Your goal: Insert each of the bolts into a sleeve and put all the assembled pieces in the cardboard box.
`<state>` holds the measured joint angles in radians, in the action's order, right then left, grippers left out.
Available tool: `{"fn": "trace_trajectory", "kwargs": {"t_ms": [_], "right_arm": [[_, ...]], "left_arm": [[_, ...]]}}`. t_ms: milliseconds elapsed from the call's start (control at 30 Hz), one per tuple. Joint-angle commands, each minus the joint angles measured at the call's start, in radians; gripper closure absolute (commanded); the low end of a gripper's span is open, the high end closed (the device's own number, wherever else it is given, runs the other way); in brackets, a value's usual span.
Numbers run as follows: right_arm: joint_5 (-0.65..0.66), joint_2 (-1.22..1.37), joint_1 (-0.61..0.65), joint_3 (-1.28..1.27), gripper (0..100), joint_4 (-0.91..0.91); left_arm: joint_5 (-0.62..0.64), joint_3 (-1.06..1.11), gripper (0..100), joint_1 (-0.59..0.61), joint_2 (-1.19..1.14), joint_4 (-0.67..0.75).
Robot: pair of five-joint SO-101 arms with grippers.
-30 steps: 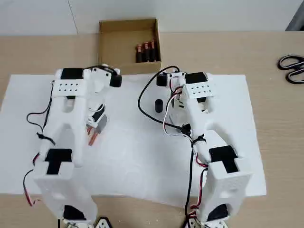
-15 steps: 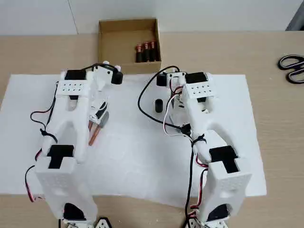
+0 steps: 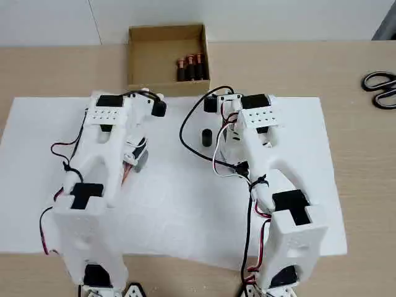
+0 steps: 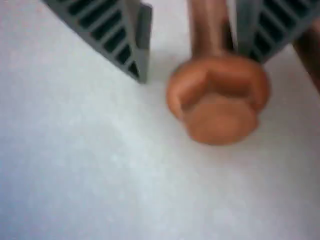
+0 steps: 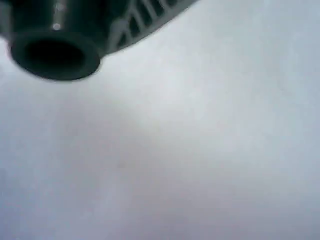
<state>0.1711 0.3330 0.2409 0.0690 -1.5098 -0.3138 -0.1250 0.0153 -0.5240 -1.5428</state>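
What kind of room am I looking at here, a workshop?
Probably a lab or hobby workbench: a wooden table with a white sheet, scissors and a cardboard box of parts.

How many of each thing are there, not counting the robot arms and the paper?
Assembled pieces: 3
Loose bolts: 2
Loose sleeves: 2
Cardboard box: 1
Scissors: 1
Total: 9

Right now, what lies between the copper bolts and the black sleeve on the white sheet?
In the high view, only white sheet lies between bolts and sleeve, crossed near the sleeve by a black cable.
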Motion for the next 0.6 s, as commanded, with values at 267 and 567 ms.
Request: {"fn": "trace_trajectory", "kwargs": {"t_ms": [267,567], "right_arm": [[-0.011,-0.004,-0.004,0.043,99.2,-0.007],[-0.011,-0.004,-0.004,0.043,99.2,-0.005]], "left_arm": [[0.043,-0.082,90,-0.017,-0.044,0.015],[0.043,-0.091,99,-0.025,-0.028,-0.035]]}}
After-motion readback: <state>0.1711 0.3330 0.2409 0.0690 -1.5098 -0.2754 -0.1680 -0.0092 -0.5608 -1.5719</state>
